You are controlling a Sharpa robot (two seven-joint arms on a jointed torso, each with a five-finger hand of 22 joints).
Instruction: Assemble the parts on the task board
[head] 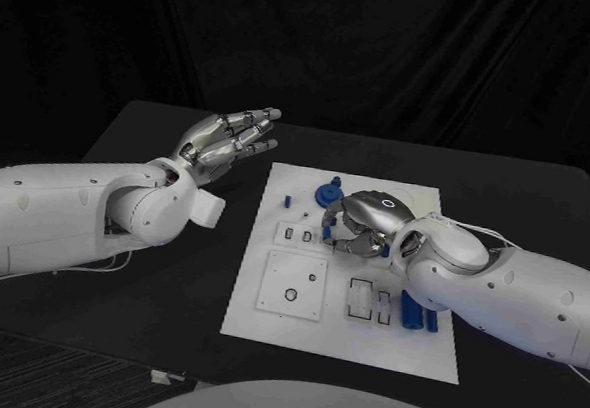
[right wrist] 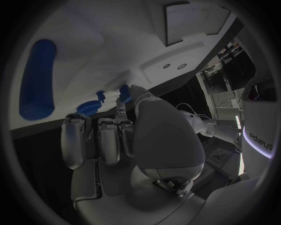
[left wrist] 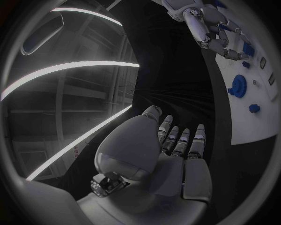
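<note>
The left hand (head: 227, 140) hovers open beside the board (head: 340, 343). The right hand (head: 364, 223) curls over it; its wrist view shows fingertips (right wrist: 123, 99) pinching a small blue part (right wrist: 124, 89).

Both arms wear smooth white rounded shells dotted with small dark screw holes. The silver, segmented-fingered left hand (head: 226, 138) and right hand (head: 365, 223) gleam; thin white cables trail behind each wrist.
</note>
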